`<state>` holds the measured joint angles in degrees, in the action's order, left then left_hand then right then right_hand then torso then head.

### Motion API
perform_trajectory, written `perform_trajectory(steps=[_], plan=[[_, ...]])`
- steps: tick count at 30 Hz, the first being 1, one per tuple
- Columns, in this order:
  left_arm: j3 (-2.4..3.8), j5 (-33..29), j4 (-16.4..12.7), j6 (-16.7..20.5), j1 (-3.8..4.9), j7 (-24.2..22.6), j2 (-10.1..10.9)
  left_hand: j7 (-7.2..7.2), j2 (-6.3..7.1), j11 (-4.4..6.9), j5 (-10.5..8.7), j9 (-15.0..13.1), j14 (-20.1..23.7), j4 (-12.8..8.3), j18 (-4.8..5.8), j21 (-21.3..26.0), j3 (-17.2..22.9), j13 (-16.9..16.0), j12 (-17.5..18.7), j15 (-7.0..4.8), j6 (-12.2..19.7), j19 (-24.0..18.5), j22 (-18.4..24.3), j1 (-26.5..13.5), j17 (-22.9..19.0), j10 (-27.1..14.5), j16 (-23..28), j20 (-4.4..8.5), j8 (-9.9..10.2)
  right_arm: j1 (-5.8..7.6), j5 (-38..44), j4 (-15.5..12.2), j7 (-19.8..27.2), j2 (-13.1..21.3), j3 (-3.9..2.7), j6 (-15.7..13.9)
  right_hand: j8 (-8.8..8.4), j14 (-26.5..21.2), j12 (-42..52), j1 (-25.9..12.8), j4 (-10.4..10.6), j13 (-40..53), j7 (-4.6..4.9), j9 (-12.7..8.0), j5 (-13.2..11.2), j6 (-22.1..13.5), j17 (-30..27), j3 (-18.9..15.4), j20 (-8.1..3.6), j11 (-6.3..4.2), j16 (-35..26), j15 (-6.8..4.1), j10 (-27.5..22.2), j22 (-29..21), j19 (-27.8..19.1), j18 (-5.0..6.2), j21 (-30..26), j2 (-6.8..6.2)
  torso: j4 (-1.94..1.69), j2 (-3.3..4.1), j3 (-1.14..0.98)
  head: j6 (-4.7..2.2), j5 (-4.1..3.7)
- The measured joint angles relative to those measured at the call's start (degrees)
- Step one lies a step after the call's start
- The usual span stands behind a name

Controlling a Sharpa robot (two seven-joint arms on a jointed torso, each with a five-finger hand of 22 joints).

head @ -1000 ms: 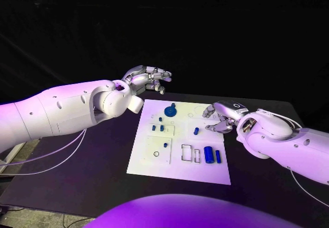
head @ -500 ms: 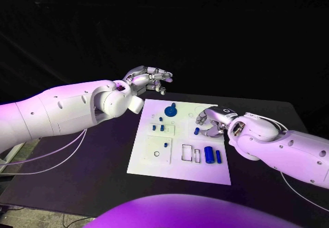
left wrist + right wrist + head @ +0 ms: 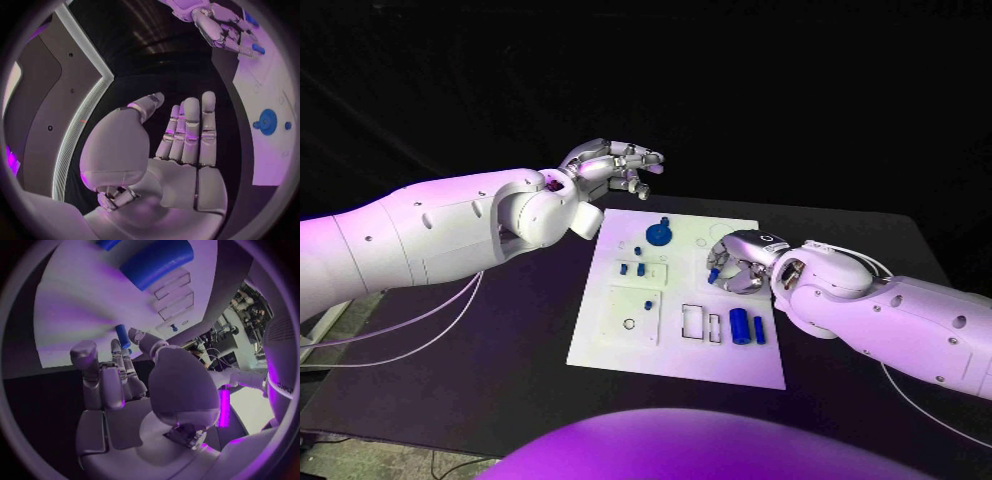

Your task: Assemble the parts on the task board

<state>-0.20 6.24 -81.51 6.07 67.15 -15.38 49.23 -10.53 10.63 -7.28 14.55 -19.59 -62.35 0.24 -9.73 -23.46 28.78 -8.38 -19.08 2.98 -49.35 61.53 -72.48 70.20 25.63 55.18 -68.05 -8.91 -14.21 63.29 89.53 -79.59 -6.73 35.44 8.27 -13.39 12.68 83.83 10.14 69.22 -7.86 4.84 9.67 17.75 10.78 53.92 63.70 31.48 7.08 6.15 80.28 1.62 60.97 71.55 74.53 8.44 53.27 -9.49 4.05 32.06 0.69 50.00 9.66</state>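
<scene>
On the black table lies the white rectangular task board (image 3: 678, 345). The right hand (image 3: 737, 262), fingers curled, closes around a small blue peg (image 3: 122, 335) at frame centre-right; the left hand (image 3: 615, 163) hovers spread, upper left, farther off.

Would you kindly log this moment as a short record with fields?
Surface: black table
Task board: white plate, mid-table
Left hand: raised beyond the board's far edge, fingers apart, holding nothing
Right hand: over the board's right part, fingers at a small blue part
Other parts: blue disc near far edge; two blue cylinders near right
</scene>
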Motion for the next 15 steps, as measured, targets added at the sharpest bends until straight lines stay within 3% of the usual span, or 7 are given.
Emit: perform_trajectory(steps=[4, 8, 11, 13, 15], plan=[[0.0, 0.0, 0.02, -0.01, 0.0, 0.01, 0.0, 0.0, 0.0, 0.0, 0.0, 0.0, 0.0, 0.0, 0.0, 0.0, 0.0, -0.05, -0.21, 0.0, 0.0, 0.0, 0.0, 0.0, -0.06, 0.0, 0.0, 0.0, 0.0, -0.06, -0.13, 0.52, 0.05, -0.19, 0.03, 0.34, 0.58, 0.0, -0.31, -0.23, 0.13, -0.05, -0.27, 0.0, -0.31, 1.22, 0.0, 1.4, -0.11, -0.21, 0.23, 0.0, 0.99, 0.29, 0.29, 0.0, 0.32, 0.23, -0.02, -0.02, 0.0, 0.0, -0.04], [0.0, 0.0, 0.03, -0.03, 0.0, 0.04, 0.0, 0.0, 0.0, 0.0, 0.0, 0.0, 0.0, 0.0, 0.01, 0.0, 0.0, -0.07, -0.21, 0.0, 0.0, 0.0, 0.0, 0.0, -0.06, 0.0, 0.0, 0.0, 0.0, -0.14, -0.23, 0.79, 0.07, -0.35, 0.03, 0.55, 0.89, 0.21, -0.88, -0.61, 0.34, -0.13, -0.67, 0.08, -3.38, 1.99, 0.09, 3.54, -0.34, -0.39, 0.5, -0.21, 2.17, 0.73, 0.51, 0.0, 0.96, 0.61, -0.01, -0.01, 0.01, 0.0, -0.09], [0.0, 0.01, 0.03, -0.03, 0.0, 0.06, -0.01, 0.0, 0.0, 0.0, 0.0, 0.0, 0.0, 0.0, 0.0, 0.0, 0.0, -0.07, -0.21, 0.0, 0.0, 0.0, 0.0, 0.0, -0.06, 0.0, 0.0, 0.0, 0.0, -0.24, -0.3, 0.94, 0.08, -0.53, 0.03, 0.59, 1.21, 0.15, -0.88, -0.6, 0.6, -0.11, -0.8, 0.21, -4.59, 2.52, 0.08, 4.39, -0.38, -0.66, 0.5, -0.26, 2.99, 1.04, 0.85, 0.0, 1.41, 0.61, -0.01, -0.02, -0.03, 0.0, -0.13], [0.0, 0.01, 0.02, -0.04, 0.0, 0.07, -0.01, 0.0, 0.0, 0.0, 0.0, 0.0, 0.0, 0.0, 0.0, 0.0, 0.0, -0.07, -0.21, 0.0, 0.0, 0.0, 0.0, 0.0, -0.06, 0.0, 0.0, 0.0, 0.0, -0.29, -0.34, 1.05, 0.08, -0.67, 0.02, 0.56, 1.72, 0.3, -0.88, -0.3, 0.73, 0.02, -1.05, 0.39, -5.03, 3.2, 0.27, 4.96, -0.63, -0.84, 0.73, -0.73, 3.95, 1.31, 1.22, -0.01, 1.81, 1.37, 0.01, -0.01, -0.03, 0.0, -0.13], [0.0, 0.01, 0.02, -0.04, 0.0, 0.09, -0.01, 0.0, 0.0, 0.0, 0.0, 0.0, 0.0, 0.0, 0.0, 0.0, 0.0, -0.07, -0.21, 0.0, 0.0, 0.0, 0.0, 0.0, -0.06, 0.0, 0.0, 0.0, 0.0, -0.35, -0.37, 1.21, 0.06, -0.81, -0.03, 0.41, 2.16, 0.27, -0.89, -0.31, 0.78, 0.22, -1.22, 0.59, -5.03, 3.75, 0.47, 5.01, -0.65, -1.19, 0.74, -0.75, 4.4, 1.56, 1.24, -0.76, 2.27, 1.36, 0.01, -0.01, -0.03, 0.0, -0.12]])
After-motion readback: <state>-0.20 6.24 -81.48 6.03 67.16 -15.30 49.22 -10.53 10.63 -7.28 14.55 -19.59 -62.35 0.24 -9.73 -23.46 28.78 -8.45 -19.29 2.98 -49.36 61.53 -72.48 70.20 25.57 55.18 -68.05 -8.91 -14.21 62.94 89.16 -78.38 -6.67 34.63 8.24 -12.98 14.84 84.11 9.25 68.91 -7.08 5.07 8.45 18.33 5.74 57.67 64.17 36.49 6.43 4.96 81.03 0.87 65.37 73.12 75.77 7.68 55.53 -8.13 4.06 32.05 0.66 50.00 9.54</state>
